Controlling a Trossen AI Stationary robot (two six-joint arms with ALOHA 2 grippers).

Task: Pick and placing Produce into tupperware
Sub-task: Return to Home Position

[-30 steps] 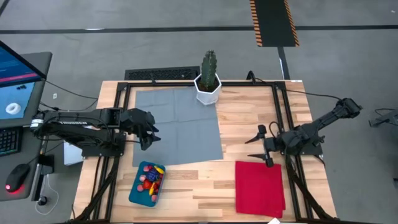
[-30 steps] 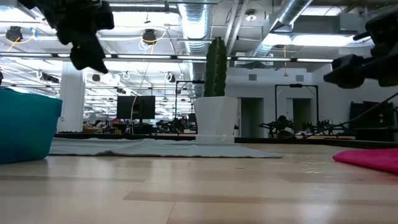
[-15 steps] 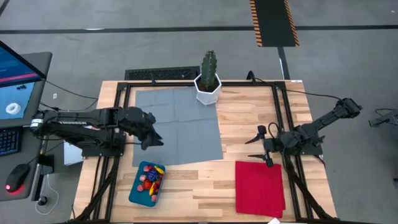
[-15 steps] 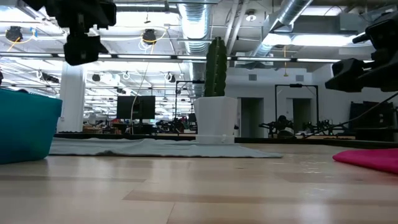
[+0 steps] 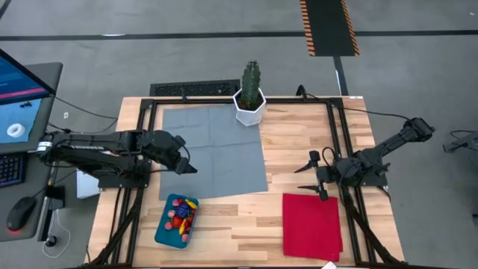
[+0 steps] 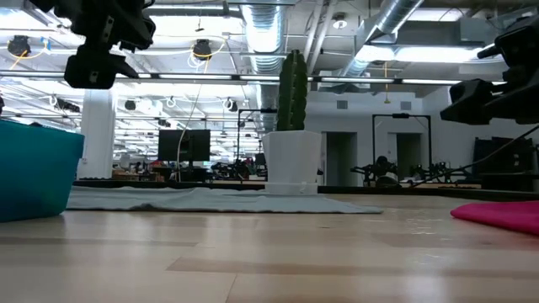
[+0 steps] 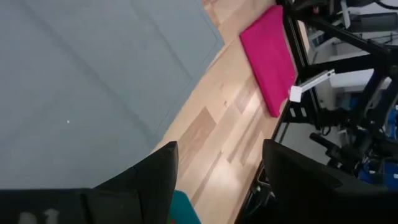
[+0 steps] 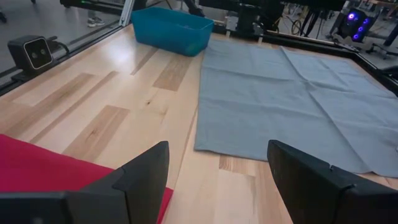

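The teal tupperware (image 5: pixel 166 228) sits near the table's near-left corner, also seen as the tupperware (image 8: pixel 171 29) and the tupperware (image 6: pixel 34 181). Several tiny toy produce pieces (image 5: pixel 181 213), red, yellow and pink, lie inside it. My left gripper (image 5: pixel 188 163) hovers open above the left part of the grey mat (image 5: pixel 216 149), just far of the tupperware; nothing shows between its fingers in the left wrist view (image 7: pixel 217 168). My right gripper (image 5: pixel 308 173) waits open at the table's right, above the far edge of the red cloth (image 5: pixel 312 224).
A green cactus in a white pot (image 5: pixel 250 93) stands at the mat's far edge, mid-table. The red cloth lies flat near the near-right corner. Bare wood (image 5: pixel 239 217) stretches between tupperware and cloth. Black frame rails run along the table's left and right sides.
My left gripper has turned at the wrist above the mat's left part and risen a little; in the low view its fingers swing from pointing down to slanting sideways. The right arm, tupperware and produce have stayed put.
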